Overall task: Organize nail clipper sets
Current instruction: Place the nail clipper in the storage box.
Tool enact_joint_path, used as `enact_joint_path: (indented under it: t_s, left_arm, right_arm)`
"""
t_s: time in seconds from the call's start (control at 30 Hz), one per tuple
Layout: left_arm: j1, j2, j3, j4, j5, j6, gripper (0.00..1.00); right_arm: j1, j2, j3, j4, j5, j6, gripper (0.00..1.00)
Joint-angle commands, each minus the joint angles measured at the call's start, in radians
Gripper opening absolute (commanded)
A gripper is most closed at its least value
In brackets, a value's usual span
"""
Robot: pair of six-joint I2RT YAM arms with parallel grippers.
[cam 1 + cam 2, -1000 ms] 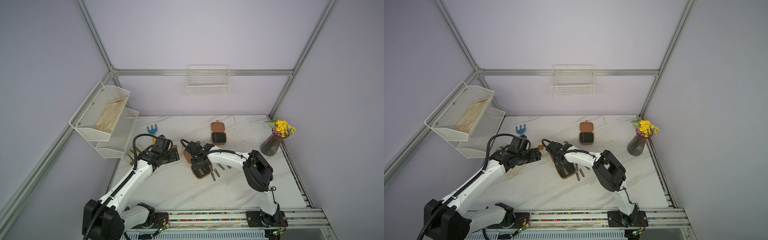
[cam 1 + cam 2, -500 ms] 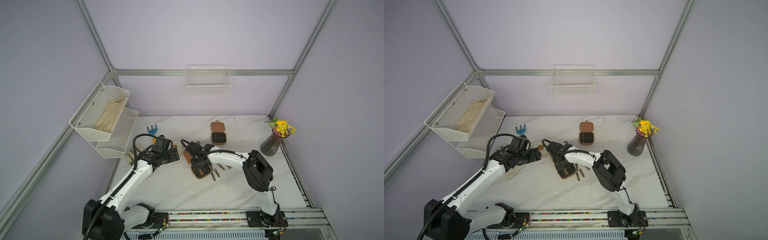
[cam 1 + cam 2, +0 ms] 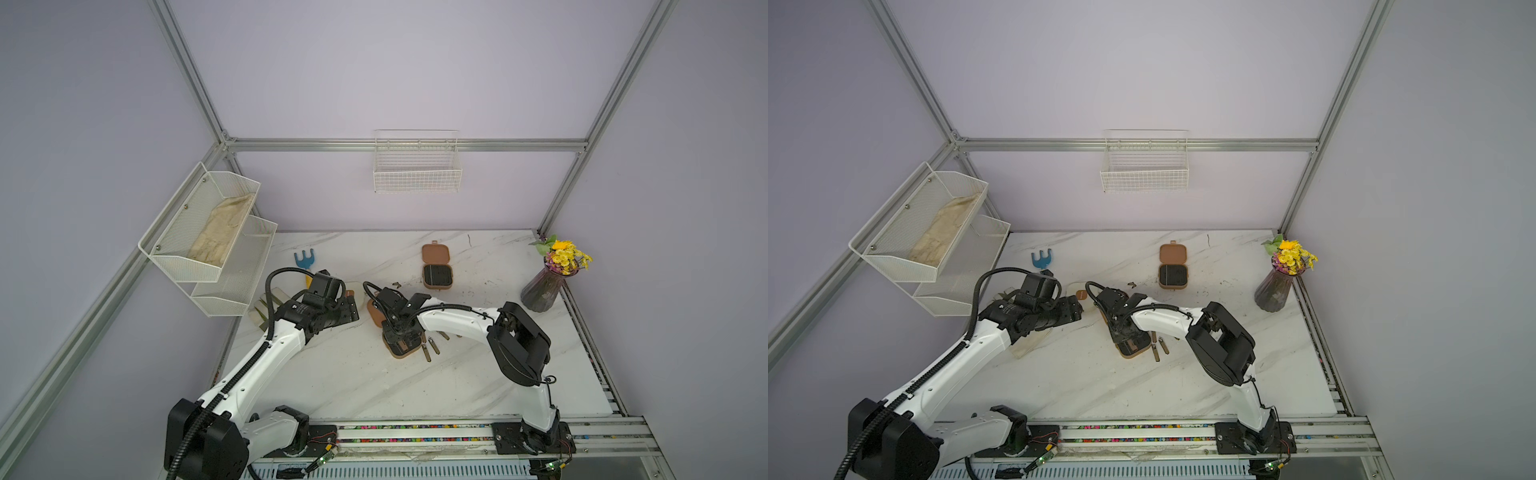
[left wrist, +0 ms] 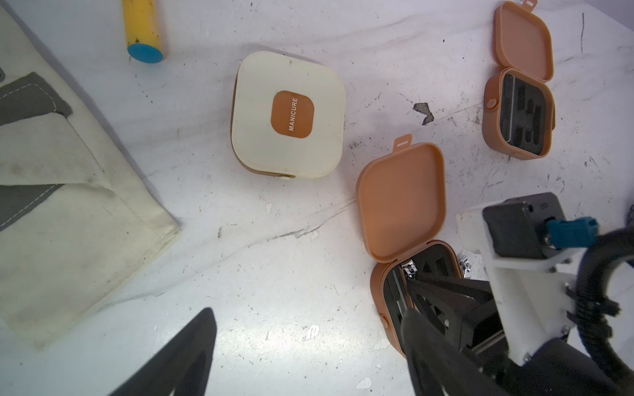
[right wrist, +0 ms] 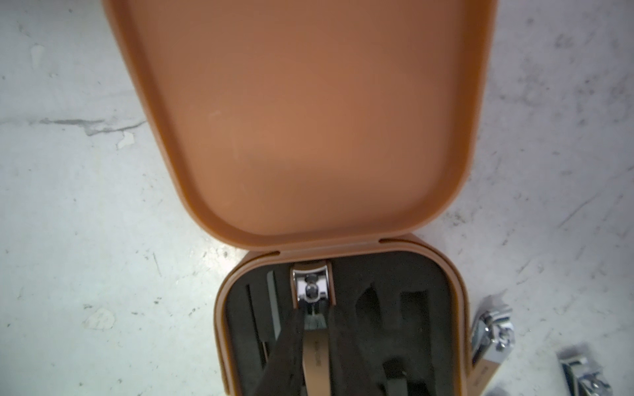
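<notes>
Closest in, the right gripper [image 5: 314, 343] is partly open around a bronze-and-silver metal nail clipper [image 5: 312, 291], with its dark fingers [image 5: 284, 349] on either side, not yet closed on it. The clipper sits in a slot of the near open brown rounded-square plastic case [image 5: 343, 120]. Its tail end is buried under the fingers and runs out of frame, so only the shiny curved head reads clearly.

The case's black foam lining [image 5: 377, 298] is matte, with cut-out slots, some lost in shadow. The smooth lid is hinged right back. In both top views the right arm covers most of this case.

Just beside the case, a pair of loose slim metal clippers [image 5: 490, 343] lies on the white marble-look table [image 3: 332, 374], both chopped by the frame edge.

The left gripper [image 4: 307, 313] hangs wide open and empty, and only its two black fingers show.

Farther out sits a closed cream rounded-square case [image 4: 288, 116] with a brown "MANICURE" patch. In the top views it's largely hidden behind the left arm.

Beyond it lies a second open brown case [image 3: 436, 266], black-lined, but I can't tell what's in it.

Farthest back is a blue-and-yellow toy rake [image 3: 304, 259], with its handle partly behind the arm.
</notes>
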Motion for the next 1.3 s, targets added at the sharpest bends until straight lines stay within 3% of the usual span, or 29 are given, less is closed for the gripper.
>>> enact_joint_path:
  t_s: [0.0, 0.3, 0.53, 1.0, 1.27]
  left_arm:
    - [0.01, -0.001, -0.02, 0.006, -0.017, 0.015, 0.84]
    - [0.01, -0.005, -0.02, 0.003, -0.032, 0.018, 0.84]
    - [0.013, -0.005, -0.013, 0.002, -0.029, 0.017, 0.84]
    - [0.013, -0.015, -0.005, 0.002, -0.021, 0.015, 0.84]
    - [0.013, -0.047, -0.001, 0.001, -0.008, 0.023, 0.84]
  right_arm:
    - [-0.003, 0.203, -0.108, -0.061, -0.076, 0.021, 0.16]
    - [-0.003, 0.271, 0.005, -0.068, -0.086, 0.017, 0.16]
    - [-0.003, 0.238, 0.05, -0.098, -0.08, 0.02, 0.17]
    - [-0.003, -0.074, 0.096, -0.113, -0.027, -0.031, 0.26]
    - [-0.017, -0.24, -0.03, -0.221, 0.034, -0.076, 0.35]
